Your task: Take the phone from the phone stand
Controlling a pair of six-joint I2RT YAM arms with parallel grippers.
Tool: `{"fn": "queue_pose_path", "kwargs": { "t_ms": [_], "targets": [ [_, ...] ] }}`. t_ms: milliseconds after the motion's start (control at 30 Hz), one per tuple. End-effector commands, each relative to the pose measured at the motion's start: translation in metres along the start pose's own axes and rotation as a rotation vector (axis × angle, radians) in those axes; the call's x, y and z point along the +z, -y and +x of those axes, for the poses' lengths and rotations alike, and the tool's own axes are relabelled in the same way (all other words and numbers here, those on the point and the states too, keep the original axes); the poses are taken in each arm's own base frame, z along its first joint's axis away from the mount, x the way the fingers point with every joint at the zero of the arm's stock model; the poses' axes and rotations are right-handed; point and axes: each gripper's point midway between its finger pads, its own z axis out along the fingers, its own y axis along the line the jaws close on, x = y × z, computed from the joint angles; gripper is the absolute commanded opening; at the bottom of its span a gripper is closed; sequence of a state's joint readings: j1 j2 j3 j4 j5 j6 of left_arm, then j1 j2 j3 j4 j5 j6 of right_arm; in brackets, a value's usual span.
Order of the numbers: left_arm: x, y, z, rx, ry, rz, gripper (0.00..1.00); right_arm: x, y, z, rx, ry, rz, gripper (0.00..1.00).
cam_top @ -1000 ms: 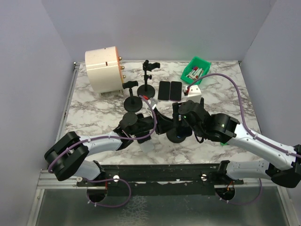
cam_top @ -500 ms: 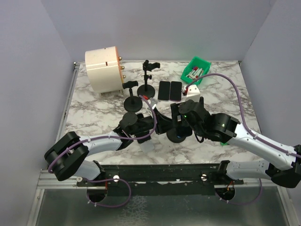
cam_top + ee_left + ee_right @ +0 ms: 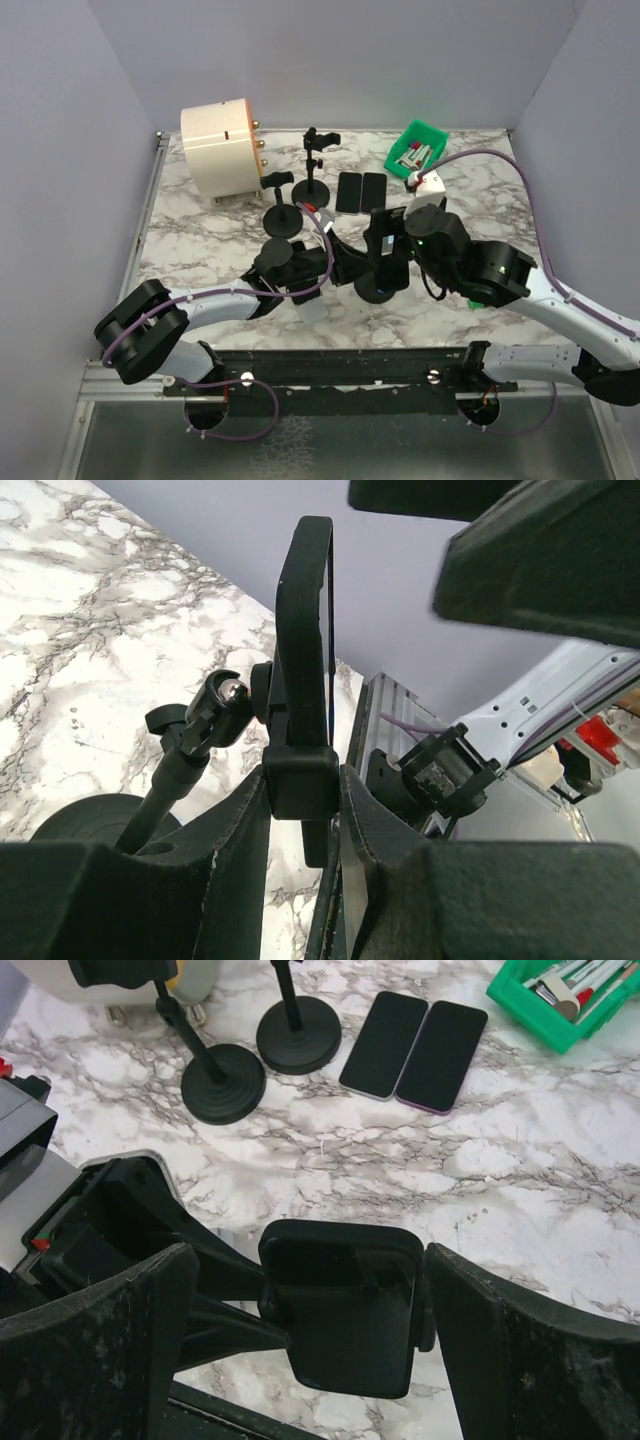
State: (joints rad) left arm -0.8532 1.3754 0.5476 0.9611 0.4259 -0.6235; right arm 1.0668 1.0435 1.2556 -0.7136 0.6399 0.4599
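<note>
The phone point(image 3: 345, 1300), dark and upright, sits clamped in the black phone stand point(image 3: 380, 288) at the table's middle. In the left wrist view the phone point(image 3: 305, 630) shows edge-on above the stand's lower clamp block point(image 3: 300, 780). My left gripper point(image 3: 303, 810) is shut on that clamp block, both fingers pressed to its sides. My right gripper point(image 3: 310, 1265) stands wide open around the phone, one finger point(image 3: 110, 1330) well off its left edge and the other point(image 3: 520, 1340) close by the right edge. From above, the right gripper point(image 3: 386, 245) sits over the stand's head.
Two phones point(image 3: 383, 1030) point(image 3: 443, 1042) lie flat side by side at the back. Two other black stands point(image 3: 283, 220) point(image 3: 312, 190) stand behind the left arm. A white cylinder point(image 3: 222, 147) is at the back left, and a green bin point(image 3: 416, 148) at the back right.
My right gripper's fingers have spread wider around the phone and its wrist has risen a little. The left gripper and the stand have not moved.
</note>
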Motion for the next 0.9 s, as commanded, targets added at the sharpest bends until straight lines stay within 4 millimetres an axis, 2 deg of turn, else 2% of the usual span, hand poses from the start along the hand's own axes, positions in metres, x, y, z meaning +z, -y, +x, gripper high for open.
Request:
{"fn": "queue_pose_path", "kwargs": {
  "t_ms": [0, 100, 333, 533, 633, 767, 867],
  "targets": [
    [0.004, 0.002, -0.015, 0.038, 0.044, -0.004, 0.00, 0.009, 0.005, 0.021, -0.088, -0.111, 0.071, 1.00],
    [0.003, 0.002, -0.015, 0.039, 0.046, -0.008, 0.00, 0.013, 0.008, 0.029, -0.092, -0.137, 0.105, 1.00],
    [0.003, 0.001, -0.015, 0.041, 0.047, -0.014, 0.00, 0.015, 0.014, 0.033, -0.101, -0.154, 0.153, 1.00],
    [0.003, -0.001, -0.012, 0.040, 0.041, -0.016, 0.00, 0.008, 0.018, 0.031, -0.060, -0.139, 0.148, 1.00],
    [0.003, -0.001, -0.012, 0.039, 0.038, -0.017, 0.00, 0.005, 0.019, 0.032, -0.041, -0.123, 0.129, 1.00],
    [0.002, 0.000, -0.012, 0.039, 0.040, -0.017, 0.00, 0.011, 0.015, 0.044, -0.069, -0.168, 0.125, 1.00],
    [0.002, 0.000, -0.013, 0.039, 0.042, -0.015, 0.00, 0.015, 0.011, 0.046, -0.074, -0.176, 0.121, 1.00]
  ]
}}
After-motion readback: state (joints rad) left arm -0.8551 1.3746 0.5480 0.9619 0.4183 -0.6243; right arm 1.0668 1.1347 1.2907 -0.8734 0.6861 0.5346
